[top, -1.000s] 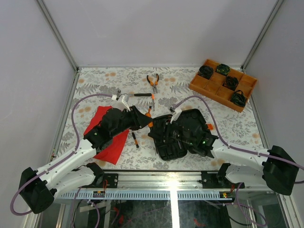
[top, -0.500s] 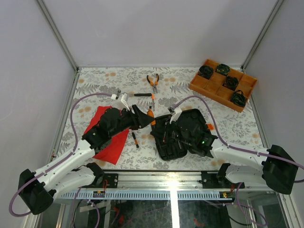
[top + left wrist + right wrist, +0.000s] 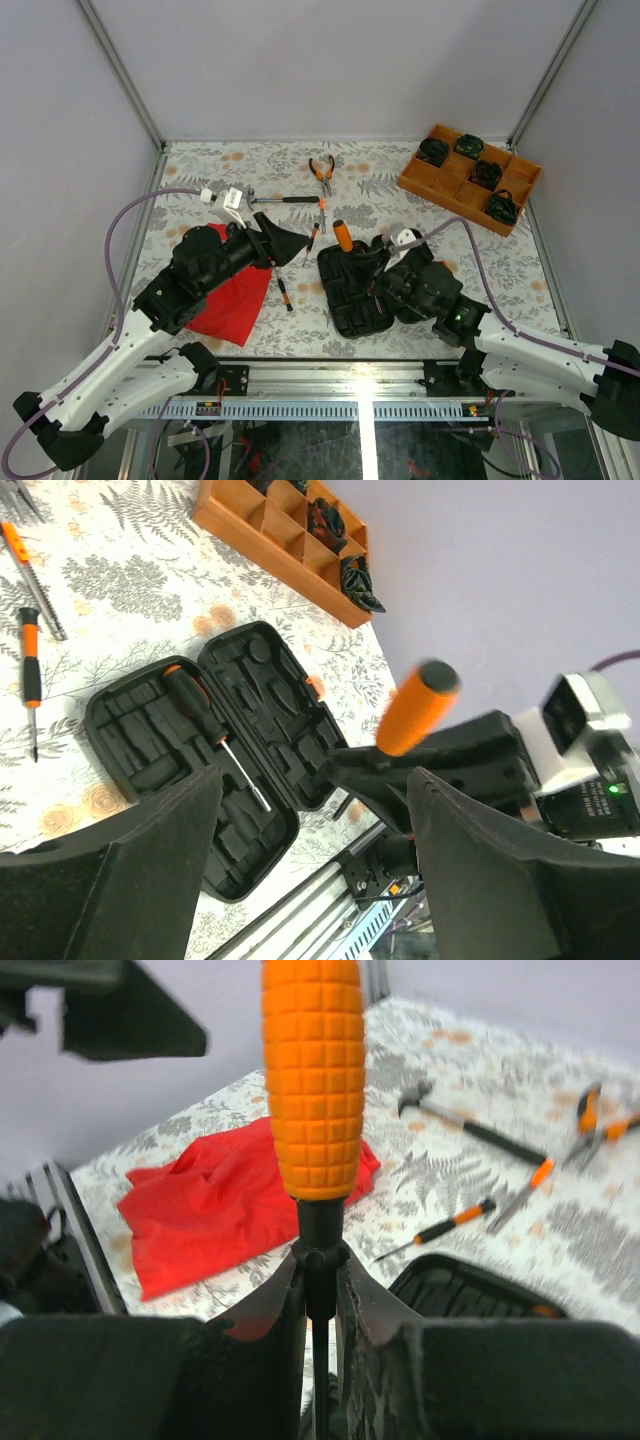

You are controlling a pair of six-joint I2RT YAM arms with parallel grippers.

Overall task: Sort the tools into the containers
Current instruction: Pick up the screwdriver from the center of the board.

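Top external: high, behind the arm bases [image 3: 205,365] at 6 o'clock. Faces down on the whole table [image 3: 200,170]; far off, everything small. Orange tray [image 3: 420,186] at 2 o'clock.

Left wrist: rides the left hand [image 3: 315,780], tilted, looking between its dark fingers [image 3: 130,880] at the tool case [image 3: 130,730] from mid height.

Right wrist: very near, looks along the right hand [image 3: 320,1270]. The orange-handled screwdriver [image 3: 312,1080] fills centre, red cloth [image 3: 230,1200] at 9 o'clock.

Shared: case and tray in top and left wrist; cloth in top and right wrist.

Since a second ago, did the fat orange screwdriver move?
Yes. The orange-handled screwdriver moved right, from the left edge of the tool case to over its left half, now held by the right gripper.
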